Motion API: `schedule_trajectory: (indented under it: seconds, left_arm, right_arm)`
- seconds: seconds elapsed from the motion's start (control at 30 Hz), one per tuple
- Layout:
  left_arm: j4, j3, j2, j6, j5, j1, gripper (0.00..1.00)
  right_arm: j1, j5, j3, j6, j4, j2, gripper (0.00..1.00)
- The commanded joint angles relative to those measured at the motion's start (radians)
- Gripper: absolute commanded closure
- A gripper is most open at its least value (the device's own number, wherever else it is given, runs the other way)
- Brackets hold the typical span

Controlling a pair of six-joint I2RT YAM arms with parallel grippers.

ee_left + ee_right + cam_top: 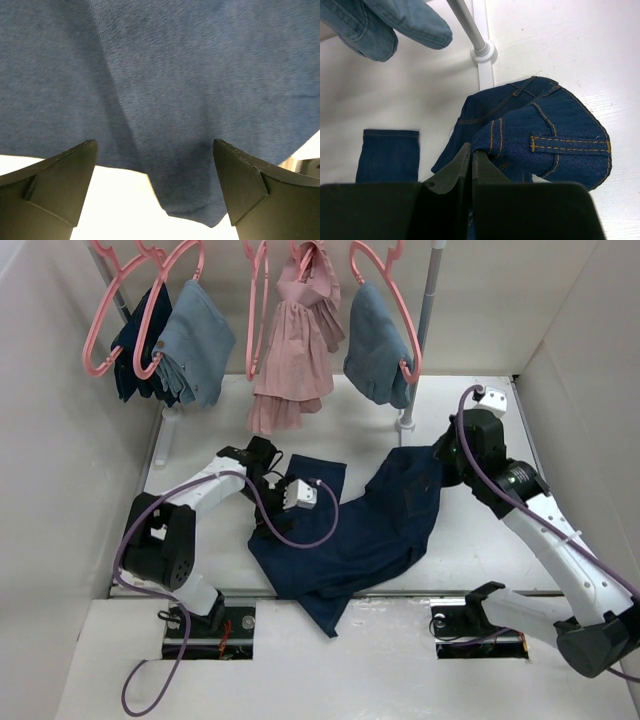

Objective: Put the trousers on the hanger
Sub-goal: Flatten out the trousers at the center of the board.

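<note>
Trousers (375,525) lie crumpled on the table (480,530) below the clothes rail's hangers (385,300). Right gripper (471,160) pinches their waistband; left gripper (155,190) hovers fingers apart over one leg.

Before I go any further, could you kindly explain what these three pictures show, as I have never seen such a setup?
These are two robot arms bolted at a table's near edge. The overhead picture looks down from behind them. The other two come from cameras on each wrist. Dark blue trousers lie spread on the white table. The right hand is shut on the trousers' waist end and holds it high. The left hand is open just above a trouser leg. Behind, pink hangers hang on a rail with denim garments and a pink dress.
</note>
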Motion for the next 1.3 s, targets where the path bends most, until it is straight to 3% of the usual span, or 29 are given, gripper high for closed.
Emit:
schedule_trajectory:
  seconds: [0.0,0.07,0.1,0.13,0.17,0.27,0.33,0.47,0.53,0.63,0.77,0.8,0.93,1.0,1.07,1.1,1.13,1.17,1.27]
  left_arm:
    - [-0.032,-0.012,-0.006,0.061,-0.019,0.006,0.06]
    - [-0.095,-0.012,0.003,0.138,-0.042,0.006,0.23]
    - [-0.128,-0.023,0.003,0.150,-0.056,0.006,0.39]
    - [-0.129,-0.036,-0.019,0.150,-0.070,0.015,0.80]
    - [-0.139,-0.037,-0.032,0.163,-0.097,0.029,1.00]
    - [-0.127,-0.049,-0.101,0.158,-0.107,0.084,1.00]
    - [-0.081,-0.012,-0.144,0.077,-0.116,0.119,1.00]
    - [0.139,0.094,-0.321,-0.101,-0.182,0.251,1.00]
    - [0.269,0.108,-0.395,-0.112,-0.257,0.306,1.00]
    - [0.301,0.108,-0.516,-0.055,-0.335,0.316,1.00]
    - [0.200,0.098,-0.598,-0.017,-0.354,0.316,1.00]
    - [0.200,0.070,-0.611,-0.017,-0.371,0.316,1.00]
    - [0.220,-0.015,-0.717,0.041,-0.426,0.316,1.00]
    - [0.134,-0.026,-0.743,0.125,-0.390,0.305,1.00]
    - [-0.126,-0.001,-0.744,0.266,-0.314,0.284,0.88]
    - [-0.221,0.018,-0.744,0.309,-0.209,0.283,0.78]
    - [-0.336,0.038,-0.731,0.355,-0.150,0.274,0.50]
    - [-0.337,0.054,-0.731,0.239,-0.118,0.261,0.38]
    - [-0.337,0.054,-0.731,0.207,-0.101,0.181,0.26]
  right_arm:
    - [0.004,-0.002,-0.006,-0.015,0.038,-0.066,1.00]
    - [0.004,0.008,-0.017,-0.015,0.038,-0.075,1.00]
    - [0.004,0.008,-0.017,-0.015,0.038,-0.075,1.00]
    - [0.004,0.008,-0.017,-0.015,0.049,-0.075,1.00]
    - [0.004,-0.018,-0.017,-0.015,0.060,-0.075,1.00]
    - [-0.005,-0.070,-0.008,-0.070,0.135,-0.046,1.00]
    - [-0.020,-0.133,0.041,-0.114,0.190,-0.023,1.00]
    - [-0.085,-0.233,0.225,-0.234,0.303,0.060,1.00]
    - [-0.109,-0.294,0.287,-0.260,0.349,0.060,1.00]
    - [-0.137,-0.359,0.328,-0.274,0.432,0.019,1.00]
    - [-0.137,-0.383,0.217,-0.237,0.455,-0.082,1.00]
    - [-0.137,-0.384,0.125,-0.221,0.455,-0.108,1.00]
    - [-0.146,-0.322,-0.136,-0.026,0.455,-0.289,1.00]
    - [-0.146,-0.240,-0.228,0.080,0.417,-0.348,1.00]
    - [-0.146,-0.152,-0.325,0.260,0.291,-0.400,1.00]
    - [-0.146,-0.112,-0.345,0.308,0.246,-0.409,1.00]
    - [-0.157,-0.044,-0.372,0.353,0.203,-0.409,1.00]
    - [-0.166,-0.008,-0.373,0.428,0.126,-0.418,1.00]
    - [-0.198,0.103,-0.386,0.516,0.045,-0.419,1.00]
